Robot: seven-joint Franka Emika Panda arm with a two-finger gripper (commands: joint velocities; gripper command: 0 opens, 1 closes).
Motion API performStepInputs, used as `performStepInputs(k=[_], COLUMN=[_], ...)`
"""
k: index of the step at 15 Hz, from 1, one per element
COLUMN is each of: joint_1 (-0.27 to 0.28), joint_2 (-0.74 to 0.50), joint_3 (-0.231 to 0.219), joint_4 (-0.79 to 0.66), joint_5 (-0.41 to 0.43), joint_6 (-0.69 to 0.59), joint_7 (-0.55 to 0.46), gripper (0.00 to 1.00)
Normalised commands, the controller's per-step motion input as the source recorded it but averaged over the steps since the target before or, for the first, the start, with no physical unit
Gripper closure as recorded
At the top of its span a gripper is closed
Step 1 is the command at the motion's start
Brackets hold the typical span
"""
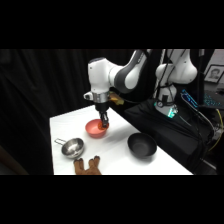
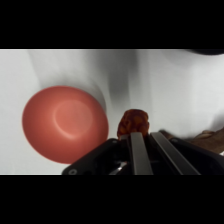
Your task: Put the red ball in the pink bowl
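Red-orange small round ball [image 2: 133, 123] clamped in two-finger gripper [image 2: 136, 131], just beside shallow salmon-pink bowl [image 2: 64, 123], not over it. Release now, probably lands on white table [image 2: 190, 90], rolls off.

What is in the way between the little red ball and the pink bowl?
Nothing visible. The gripper holds the small red-orange ball just beside the shallow salmon-pink bowl, whose inside is empty. Only bare white table lies between them.

**Bystanders on the white table**

A black bowl [image 1: 142, 145] sits toward the right side of the white table [image 1: 120, 135]. A shiny steel cup [image 1: 73, 147] with a handle stands at the left, and a brown plush toy [image 1: 87, 166] (partly cut off) lies just beside it.
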Motion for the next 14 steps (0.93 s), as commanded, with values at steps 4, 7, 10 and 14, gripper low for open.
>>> performStepInputs(k=[4,7,10,14], joint_1=[-0.159,-0.118,-0.097,-0.077], joint_2=[-0.04,0.10,0.20,0.23], joint_3=[-0.059,-0.044,-0.029,0.002], joint_4=[0.09,0.21,0.27,0.26], joint_5=[0.093,0.114,0.150,0.191], joint_6=[-0.10,-0.09,-0.07,-0.05], joint_7=[-0.25,-0.22,-0.19,-0.17], gripper=[0.98,0.98,0.98,0.98])
